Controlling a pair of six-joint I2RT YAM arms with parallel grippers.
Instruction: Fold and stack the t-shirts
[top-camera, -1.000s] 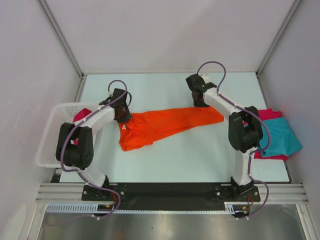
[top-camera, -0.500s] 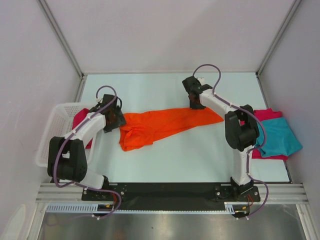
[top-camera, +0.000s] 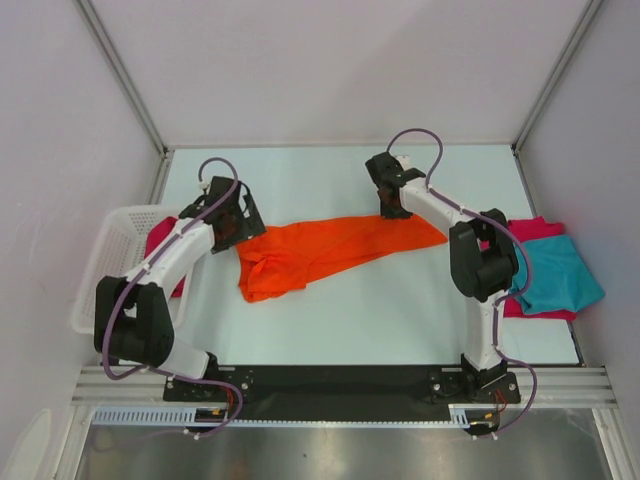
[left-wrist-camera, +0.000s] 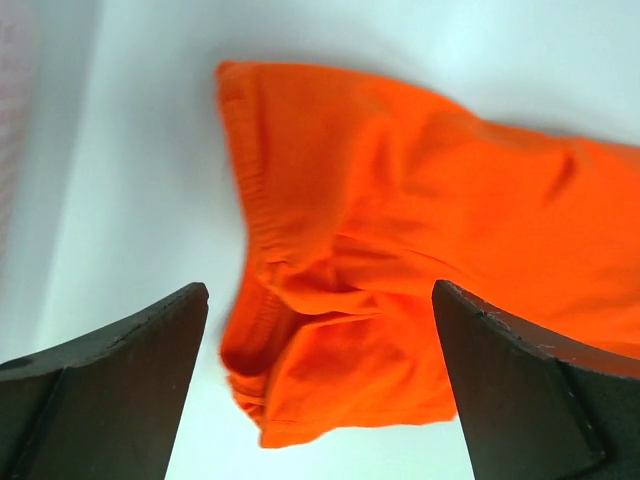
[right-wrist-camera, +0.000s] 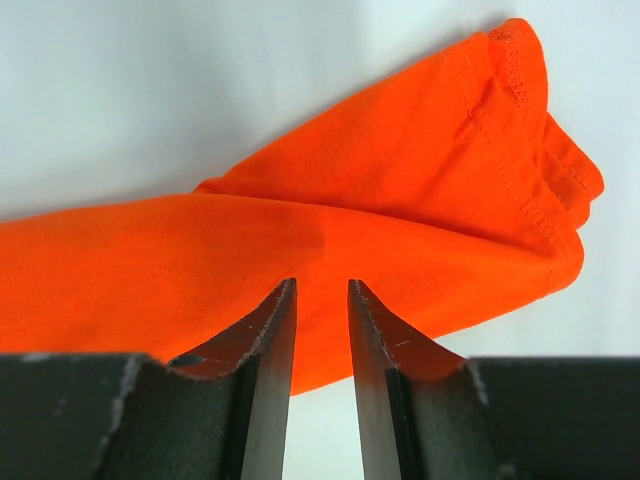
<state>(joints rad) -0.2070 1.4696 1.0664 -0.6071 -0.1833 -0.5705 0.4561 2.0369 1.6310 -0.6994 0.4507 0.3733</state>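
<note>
At the table's left edge, a white mesh plastic basket (top-camera: 100, 262) holds a crimson cloth tee (top-camera: 160, 238). At the right edge, a teal cloth tee (top-camera: 562, 275) lies on top of a crimson-pink tee (top-camera: 538, 228). Between them, a bright orange cloth t-shirt (top-camera: 330, 250) is stretched loosely across the white table (top-camera: 400, 310), its left end bunched. The left gripper (top-camera: 236, 214) hovers at that bunched end with its jaws spread wide and nothing between them. The right gripper (top-camera: 393, 202) is over the shirt's far right edge, its jaws a narrow gap apart and gripping nothing.
</note>
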